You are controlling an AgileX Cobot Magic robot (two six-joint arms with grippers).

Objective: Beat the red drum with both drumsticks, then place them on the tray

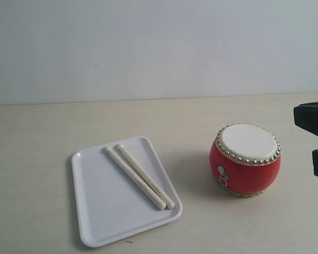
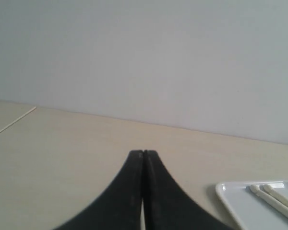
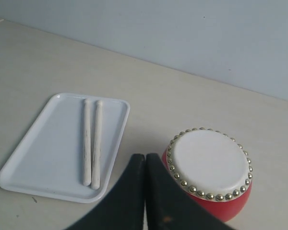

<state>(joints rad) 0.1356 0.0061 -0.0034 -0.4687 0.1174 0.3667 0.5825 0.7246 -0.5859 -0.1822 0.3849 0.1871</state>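
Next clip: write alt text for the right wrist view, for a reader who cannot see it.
Two drumsticks lie side by side inside a white tray on a pale table, and a red drum stands upright beside the tray. The right gripper is shut and holds nothing.

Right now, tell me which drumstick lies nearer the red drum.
The drumstick on the side of the pair facing the red drum; the other drumstick lies beside it, farther away.

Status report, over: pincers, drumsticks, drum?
Left pincer and right pincer shut, empty. Drumsticks side by side on tray. Red drum upright beside it. No obstruction seen.
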